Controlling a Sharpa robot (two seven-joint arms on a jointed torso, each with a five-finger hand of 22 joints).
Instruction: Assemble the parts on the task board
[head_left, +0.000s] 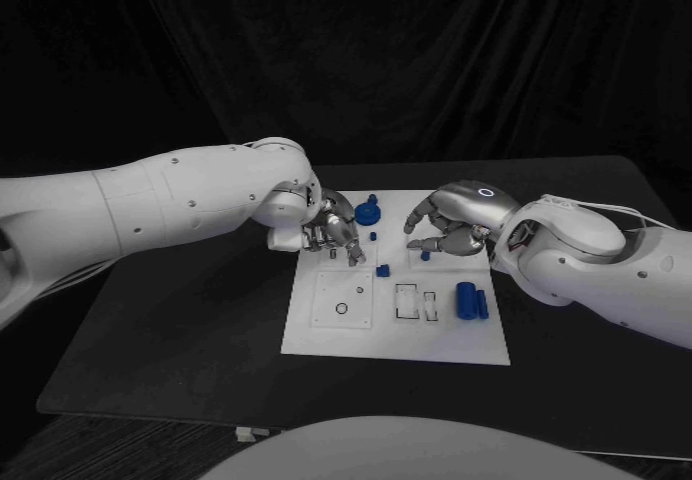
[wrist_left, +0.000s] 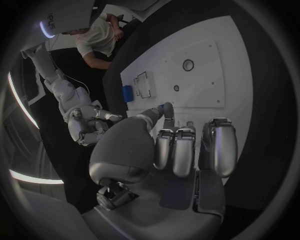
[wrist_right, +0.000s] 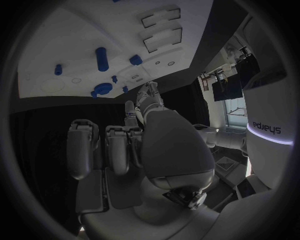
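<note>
We saw the white task board (head_left: 335, 335) on the black table (head_left: 173, 340), blue parts (head_left: 469, 299) lay on its right side, farther back the left hand (head_left: 332, 230) and right hand (head_left: 447, 230) hung over it, fingers curled, holding nothing.

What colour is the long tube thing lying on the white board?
Blue. The cylinder shows best in the head view.

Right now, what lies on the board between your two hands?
In the head view, a round blue part and a small blue peg lie between the left hand and right hand.
</note>
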